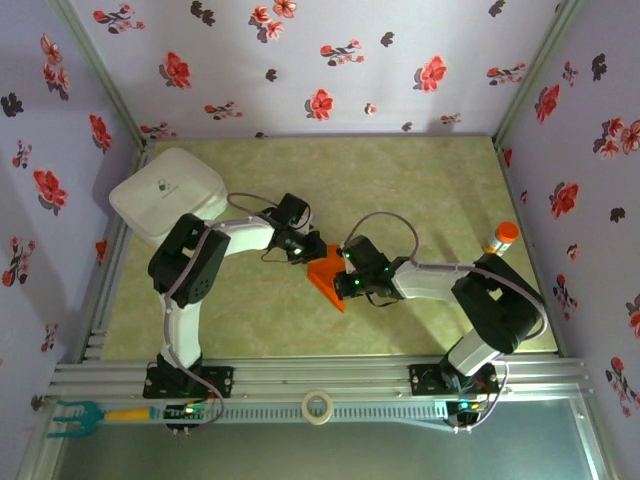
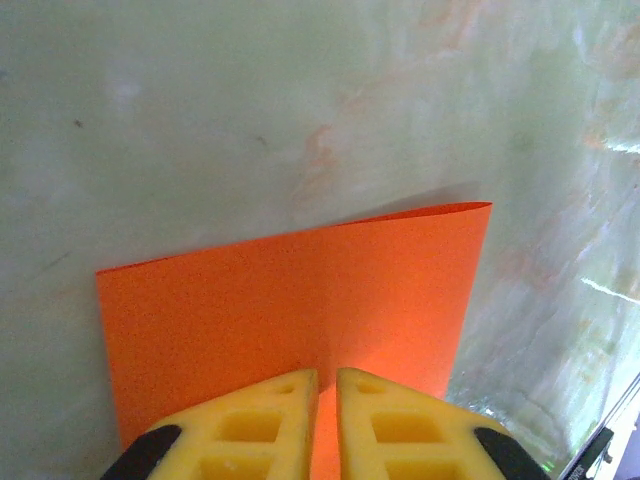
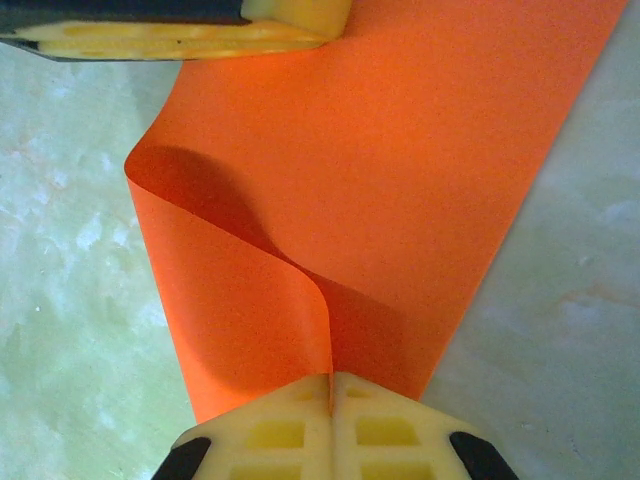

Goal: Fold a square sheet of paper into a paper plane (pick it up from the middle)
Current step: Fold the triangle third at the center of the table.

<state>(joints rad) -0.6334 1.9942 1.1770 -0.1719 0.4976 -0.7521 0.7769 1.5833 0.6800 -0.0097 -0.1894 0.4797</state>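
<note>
Pinching square sheet of paper (image 3: 400, 150) at middle of counter (image 1: 450, 170): left end effector (image 2: 327, 385) stands slightly open over the paper; right end effector (image 3: 330, 385), pressed together, grips curled-over edge, probably forming fold.

In the left wrist view the bottom edge cuts off the left gripper (image 2: 327, 390), and its yellow fingers cover the lower edge of the square sheet of paper (image 2: 290, 300). In the right wrist view the sheet runs off the top edge, and the right gripper (image 3: 331, 392) is cut at the bottom. At the centre of the top view both grippers hide much of the sheet. The mark on the white box (image 1: 165, 192) at upper left is too small to read.
</note>
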